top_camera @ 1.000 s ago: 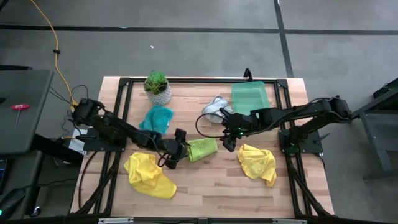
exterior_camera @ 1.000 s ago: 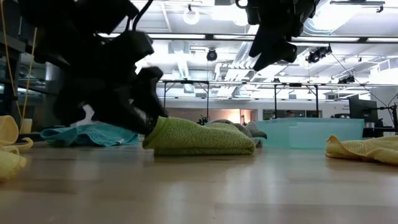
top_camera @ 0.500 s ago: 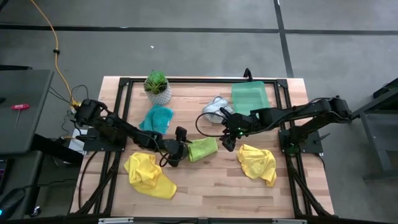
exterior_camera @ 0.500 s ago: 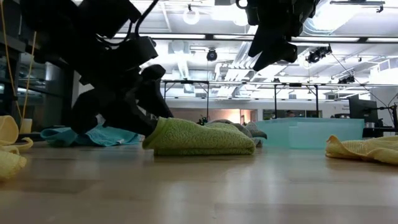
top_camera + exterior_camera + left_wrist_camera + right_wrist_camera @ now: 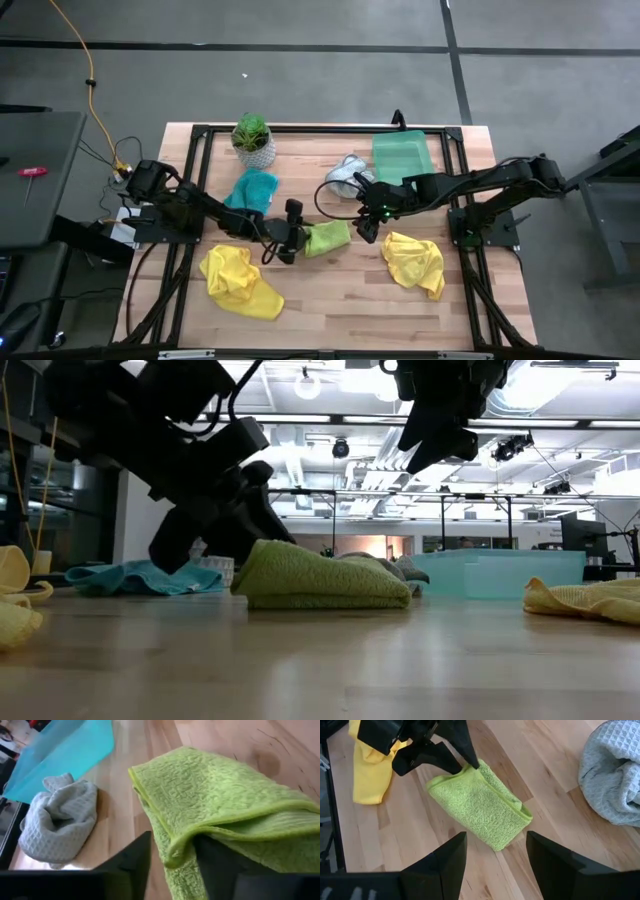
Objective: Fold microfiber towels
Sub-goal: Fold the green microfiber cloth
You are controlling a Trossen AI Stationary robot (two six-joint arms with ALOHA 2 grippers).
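The folded lime green towel (image 5: 327, 238) lies flat in the middle of the table. My left gripper (image 5: 298, 240) is at its left end, closing on that end (image 5: 172, 865). My right gripper (image 5: 368, 228) hangs open above the table just right of this towel, touching nothing (image 5: 495, 870). A teal towel (image 5: 252, 190) lies crumpled behind my left arm. The grey-white towel (image 5: 347, 175) is bunched up at the back. One yellow towel (image 5: 238, 280) lies near left and another yellow towel (image 5: 415, 260) near right. My left gripper has the lime green towel's folded left end (image 5: 175, 847) between its two fingers, several layers thick, not yet pinched. The fingers (image 5: 250, 525) come from the table's left, slanting down. That end sits slightly raised (image 5: 265, 545); the rest of the towel lies on the table.
A translucent green tray (image 5: 402, 157) stands at the back right beside the grey-white towel. A small plant in a white pot (image 5: 253, 140) stands at the back left. A black frame (image 5: 330, 128) runs around the table's edges. Bare wood lies along the near edge between the yellow towels.
My left gripper has edged toward the table's right onto the lime green towel's left end and tipped its fingers further down. The towel's upper left corner now stands a little higher; the rest of the towel has stayed in place.
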